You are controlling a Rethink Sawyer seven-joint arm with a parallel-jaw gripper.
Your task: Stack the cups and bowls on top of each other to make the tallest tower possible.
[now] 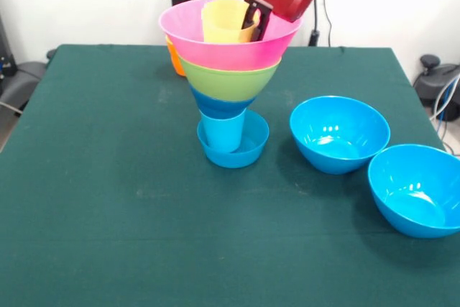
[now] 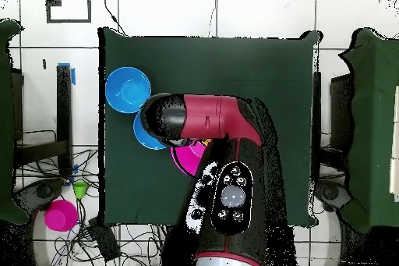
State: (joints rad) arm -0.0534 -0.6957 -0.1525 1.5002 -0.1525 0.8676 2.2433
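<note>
The tower [image 1: 228, 80] stands mid-table. From the bottom it is a small blue bowl [image 1: 248, 150], a light blue cup [image 1: 223, 133], a blue bowl [image 1: 219, 103], the lime green bowl [image 1: 230, 81] and the pink bowl [image 1: 215, 47]. The yellow cup [image 1: 224, 21] sits inside the pink bowl. My gripper [image 1: 256, 22] reaches into the pink bowl from above, its black fingers shut on the yellow cup's right rim. The orange cup [image 1: 175, 60] peeks out behind the tower. The green cup lies off the table, at the lower left of the overhead view. In the overhead view my arm [image 2: 206, 118] hides most of the tower.
Two large blue bowls [image 1: 339, 133] [image 1: 417, 189] sit upright on the right side of the green table [image 1: 108, 199]. In the overhead view they show at the left [image 2: 127, 89] [image 2: 143, 136]. Cables and equipment lie around the table.
</note>
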